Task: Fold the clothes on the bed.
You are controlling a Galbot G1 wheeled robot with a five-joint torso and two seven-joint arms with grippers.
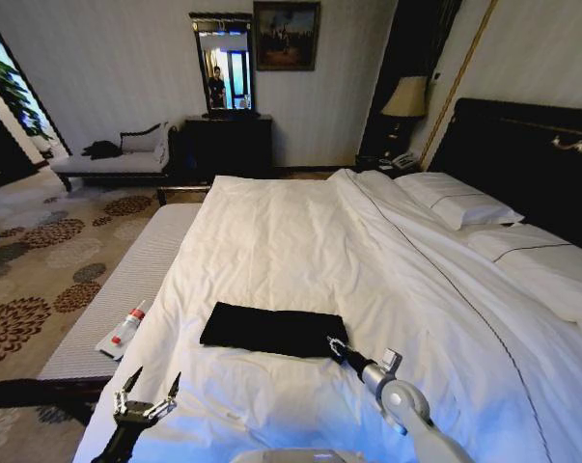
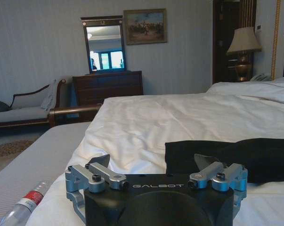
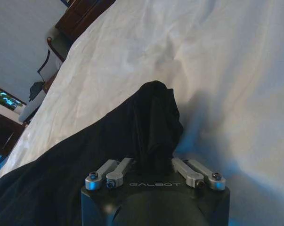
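The clothes [image 1: 271, 330] are one black garment lying as a flat folded rectangle on the white duvet of the bed [image 1: 300, 241], near its front edge. My right gripper [image 1: 337, 345] is at the garment's right corner and is shut on it. In the right wrist view a bunched peak of the black clothes [image 3: 156, 117] rises from between the fingers of the right gripper [image 3: 153, 162]. My left gripper [image 1: 148, 391] hangs open over the bed's front left corner, left of the garment and apart from it. In the left wrist view the left gripper [image 2: 153, 162] is open before the clothes [image 2: 236, 157].
A grey upholstered bench [image 1: 117, 299] runs along the bed's left side, with a plastic bottle [image 1: 126, 330] lying on it. Pillows [image 1: 464, 203] and a dark headboard [image 1: 532, 154] are at the right. A chaise [image 1: 117, 159] and a dresser [image 1: 228, 145] stand by the far wall.
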